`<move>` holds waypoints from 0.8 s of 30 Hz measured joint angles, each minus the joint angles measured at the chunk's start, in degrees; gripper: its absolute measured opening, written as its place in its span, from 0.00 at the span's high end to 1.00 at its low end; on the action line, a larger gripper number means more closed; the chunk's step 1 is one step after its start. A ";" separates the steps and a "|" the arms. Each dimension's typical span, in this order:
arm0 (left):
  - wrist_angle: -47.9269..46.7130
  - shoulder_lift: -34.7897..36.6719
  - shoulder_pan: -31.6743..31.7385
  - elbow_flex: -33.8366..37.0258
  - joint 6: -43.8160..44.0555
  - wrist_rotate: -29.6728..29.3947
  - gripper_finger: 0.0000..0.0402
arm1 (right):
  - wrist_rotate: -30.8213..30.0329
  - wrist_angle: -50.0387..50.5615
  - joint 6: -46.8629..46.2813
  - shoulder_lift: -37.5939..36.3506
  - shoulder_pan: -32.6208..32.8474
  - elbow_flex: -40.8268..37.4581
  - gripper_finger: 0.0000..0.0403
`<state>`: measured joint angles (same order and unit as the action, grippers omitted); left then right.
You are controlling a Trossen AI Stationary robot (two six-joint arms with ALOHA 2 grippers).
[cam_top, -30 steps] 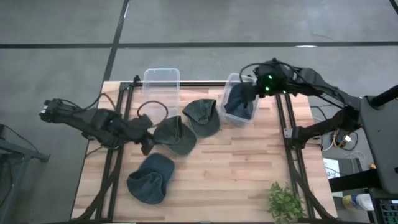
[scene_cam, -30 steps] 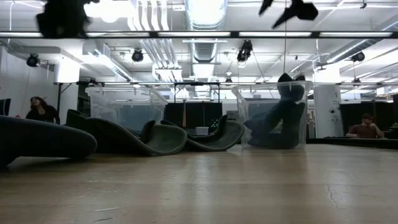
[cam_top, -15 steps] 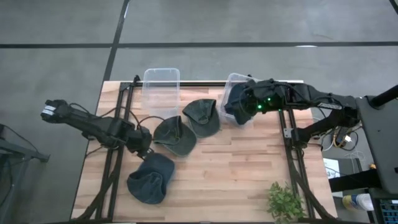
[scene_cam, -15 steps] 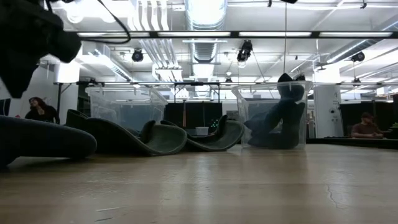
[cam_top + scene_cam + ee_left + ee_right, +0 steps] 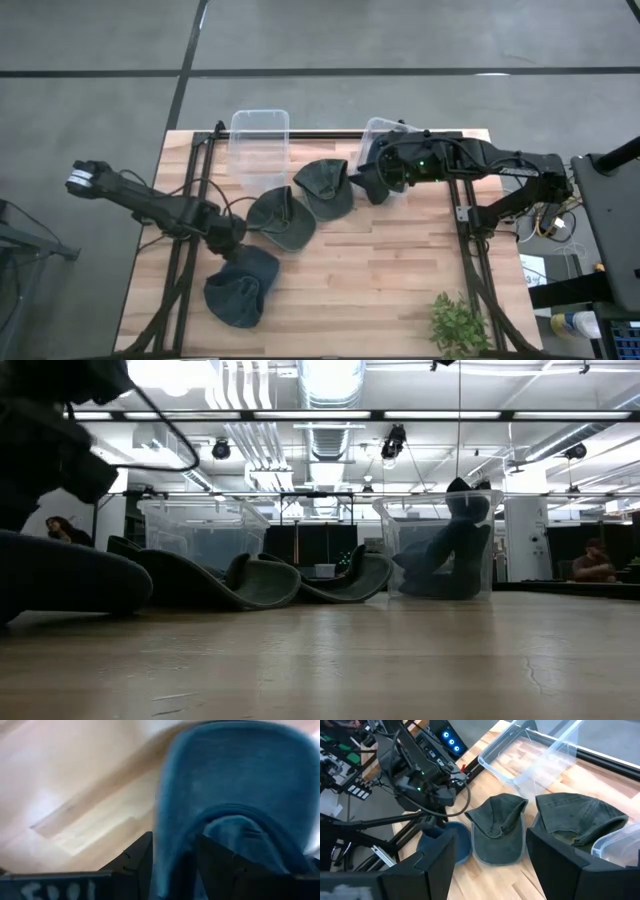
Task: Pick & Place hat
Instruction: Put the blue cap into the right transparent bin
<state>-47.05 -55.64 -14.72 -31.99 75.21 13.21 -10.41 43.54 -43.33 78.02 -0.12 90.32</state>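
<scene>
So far one hat is sorted and three are left, going by how things lie.

Over at 9 o'clock on the worktop (image 5: 400,290), the left hand (image 5: 232,243) is down at the blue cap (image 5: 240,288), the one nearest the front edge. In the left wrist view its fingers (image 5: 137,862) stand spread with the cap's edge running between them, not yet pinched shut as far as anyone can tell. That looks like the next pick.

Toward the middle, two olive caps (image 5: 280,218) (image 5: 326,187) lie touching, still out on the wood. Behind them at 12 o'clock the left clear bin (image 5: 259,135) holds nothing visible.

At 1 o'clock the right clear bin (image 5: 372,135) already has a dark blue hat (image 5: 447,555) slumped inside. The right hand (image 5: 383,177) hovers by that bin, fingers (image 5: 432,857) apart and carrying nothing.
</scene>
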 joint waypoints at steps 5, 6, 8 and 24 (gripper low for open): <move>0.07 0.11 0.00 1.97 1.48 4.56 0.66 | 0.00 -1.47 -0.02 0.00 0.00 0.00 0.42; 0.04 0.23 0.00 1.62 1.64 5.80 0.66 | 0.00 -1.83 -0.02 0.08 0.00 0.00 0.42; 0.17 0.45 -0.08 0.69 1.34 5.92 0.66 | 0.02 -2.70 -0.01 0.11 0.00 0.00 0.42; 9.70 -0.76 -0.02 3.80 -4.71 0.64 0.70 | -1.08 -6.67 -0.12 0.22 0.00 0.00 0.42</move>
<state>-37.35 -56.40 -14.74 -28.19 70.50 13.85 -11.49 36.86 -43.45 78.24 -0.12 90.32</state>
